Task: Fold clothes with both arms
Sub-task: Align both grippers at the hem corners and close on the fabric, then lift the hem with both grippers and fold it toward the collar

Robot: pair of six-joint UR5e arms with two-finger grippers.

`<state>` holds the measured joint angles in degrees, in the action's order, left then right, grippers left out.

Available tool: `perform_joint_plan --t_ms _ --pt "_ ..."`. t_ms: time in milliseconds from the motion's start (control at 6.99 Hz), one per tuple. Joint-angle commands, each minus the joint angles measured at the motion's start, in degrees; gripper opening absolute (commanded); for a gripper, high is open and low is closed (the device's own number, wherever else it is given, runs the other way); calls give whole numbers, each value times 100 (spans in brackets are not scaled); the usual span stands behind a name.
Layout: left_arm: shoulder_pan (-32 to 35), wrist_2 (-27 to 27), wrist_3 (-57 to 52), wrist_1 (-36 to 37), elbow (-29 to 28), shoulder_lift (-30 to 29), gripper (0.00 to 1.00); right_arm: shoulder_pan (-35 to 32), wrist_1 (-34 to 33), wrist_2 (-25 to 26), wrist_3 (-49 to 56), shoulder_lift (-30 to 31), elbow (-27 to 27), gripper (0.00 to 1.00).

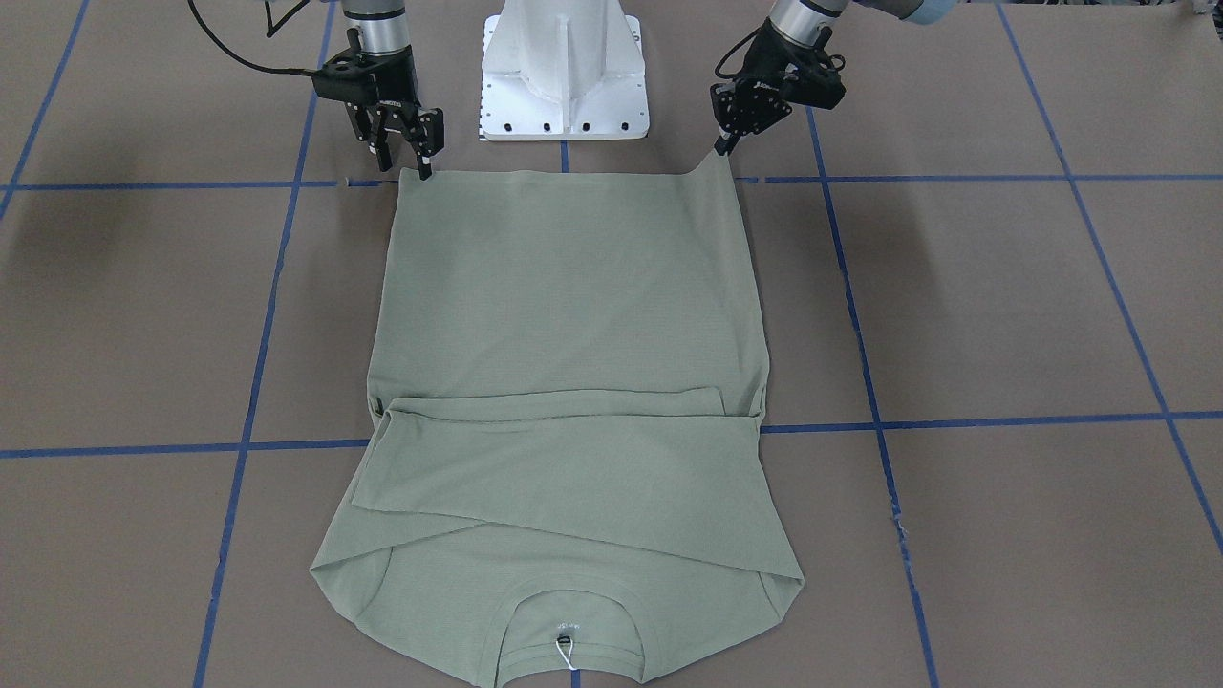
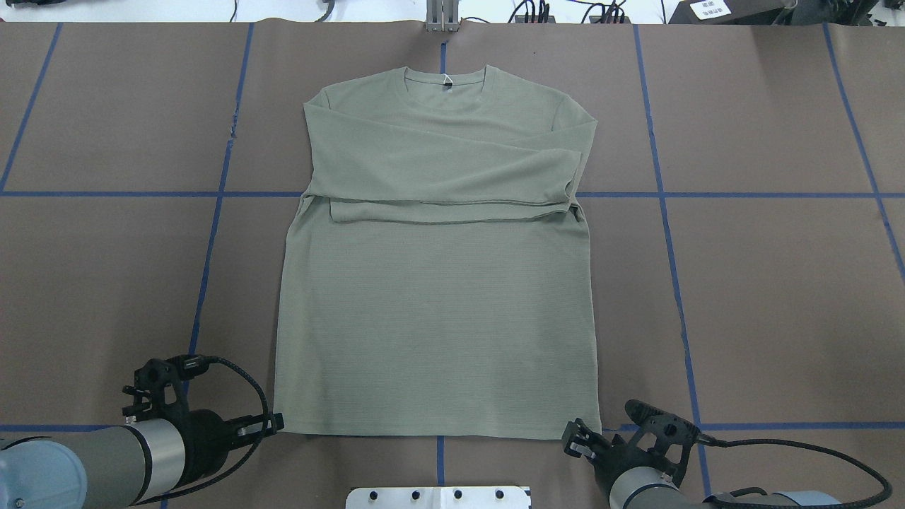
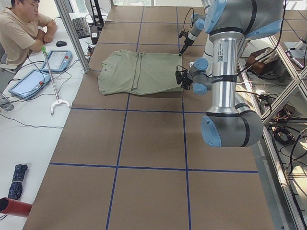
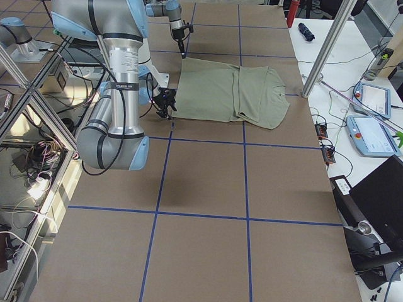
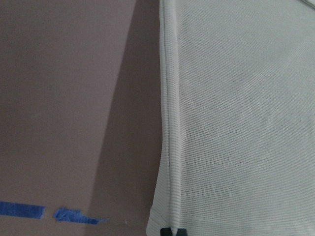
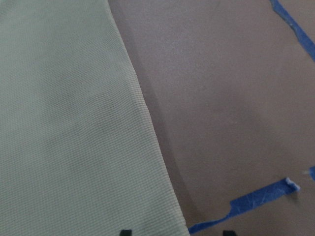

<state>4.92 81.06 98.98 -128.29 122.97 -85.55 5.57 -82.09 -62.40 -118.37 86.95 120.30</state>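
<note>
Both grippers sit at the near hem of the sage-green long-sleeved shirt (image 2: 438,304), one at each bottom corner, and the rest of the garment stretches straight away from them across the brown table (image 2: 778,297). Its long axis runs from the robot's base out toward the far edge, hem (image 2: 438,431) closest to the robot and ribbed collar (image 2: 445,85) farthest. The sleeves (image 2: 452,177) lie folded across the chest, so the cloth makes a fairly tidy rectangle.

On the robot's left, the left gripper (image 1: 719,148) is pinched onto its hem corner. The front view shows that corner drawn up into a small peak at the fingertips, and the wrist camera shows the two tips close together on the fabric edge. The right gripper (image 1: 406,164) is spread wide, not yet clamped. Its wrist view shows one tip over the cloth and the other over bare table, with the shirt's side edge and corner between them.

I judge the step in hand to be securing both hem corners before carrying the hem forward, toward the collar. That fold runs along the long axis, directly away from the base, and each arm is nearest its own corner, so no crossing is needed. The right side needs to close first; if the left lifts alone, the hem is likely to skew
</note>
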Motion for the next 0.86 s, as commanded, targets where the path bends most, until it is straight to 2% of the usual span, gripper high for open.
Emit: perform_joint_plan --t_ms 0,143,573,716 --pt "0 -3 7 -3 16 3 0 14 0 35 -19 -20 2 25" --pt "0 -12 7 -3 25 12 0 14 0 35 -20 -37 2 0" --pt "0 -3 16 -3 86 12 0 -47 -17 17 15 -11 168 0" --pt "18 23 -2 49 391 82 0 -56 -531 -44 42 128 804 0"
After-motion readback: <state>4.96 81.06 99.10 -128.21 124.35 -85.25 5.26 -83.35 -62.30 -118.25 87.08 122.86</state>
